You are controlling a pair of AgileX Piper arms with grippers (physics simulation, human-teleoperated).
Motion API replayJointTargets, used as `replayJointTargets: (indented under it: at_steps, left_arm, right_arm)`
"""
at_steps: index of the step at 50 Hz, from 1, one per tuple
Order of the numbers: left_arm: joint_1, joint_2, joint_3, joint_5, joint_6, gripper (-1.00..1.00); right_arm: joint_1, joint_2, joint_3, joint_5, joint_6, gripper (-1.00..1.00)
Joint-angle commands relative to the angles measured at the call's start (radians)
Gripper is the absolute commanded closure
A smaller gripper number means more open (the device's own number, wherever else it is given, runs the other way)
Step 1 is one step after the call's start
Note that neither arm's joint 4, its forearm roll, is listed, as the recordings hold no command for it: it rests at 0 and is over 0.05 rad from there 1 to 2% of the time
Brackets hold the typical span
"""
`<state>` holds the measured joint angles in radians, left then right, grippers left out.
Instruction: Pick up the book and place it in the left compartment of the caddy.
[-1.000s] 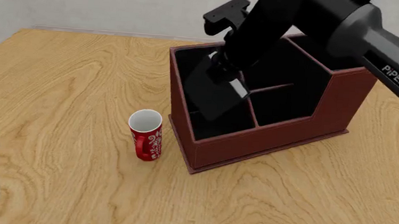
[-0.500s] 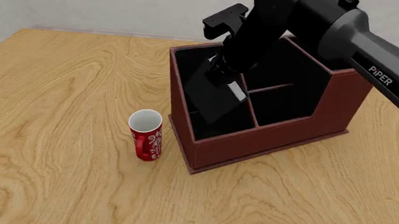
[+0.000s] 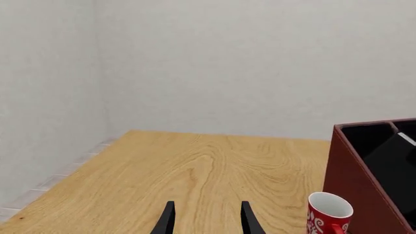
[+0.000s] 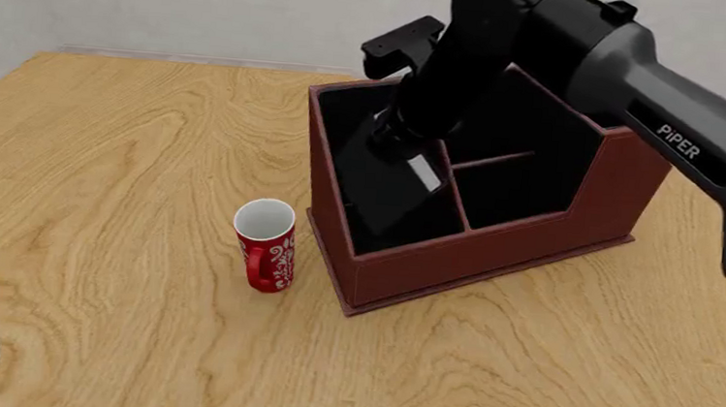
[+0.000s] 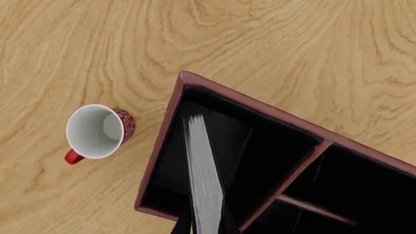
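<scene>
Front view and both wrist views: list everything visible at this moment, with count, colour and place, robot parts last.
caddy: one, dark reddish-brown with black interior, right of centre on the table.
left compartment: one, black-lined, the caddy's low end nearest the mug.
book: one, black with white page edge, leaning inside the left compartment, top edge between the right jaws.
mug: one, red and white, upright, left of the caddy, apart from it.
table: one, light wood grain.
wall: pale grey, behind the table.
left gripper: black, jaws apart, low at the near left, holding nothing.
right gripper: black, over the caddy, on the book.
</scene>
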<state>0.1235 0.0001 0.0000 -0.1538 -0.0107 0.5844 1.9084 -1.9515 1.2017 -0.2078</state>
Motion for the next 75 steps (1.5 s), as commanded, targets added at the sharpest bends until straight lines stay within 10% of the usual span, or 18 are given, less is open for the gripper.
replayJointTargets:
  at_steps: [1, 47, 48, 75]
  left_arm:
    - [0.006, 0.0, -0.004, 0.013, -0.023, -1.0]
    - [0.005, 0.0, -0.001, 0.011, -0.019, -1.0]
    - [0.003, 0.0, -0.002, 0.011, -0.019, -1.0]
    - [-0.007, 0.0, -0.049, 0.049, -0.016, -1.0]
  right_arm:
    - [0.0, -0.012, -0.001, 0.011, -0.018, 1.0]
    - [-0.009, -0.02, 0.067, -0.049, 0.002, 1.0]
    - [-0.011, -0.021, 0.068, -0.048, 0.0, -1.0]
    - [-0.028, -0.014, -0.025, 0.009, -0.011, -1.0]
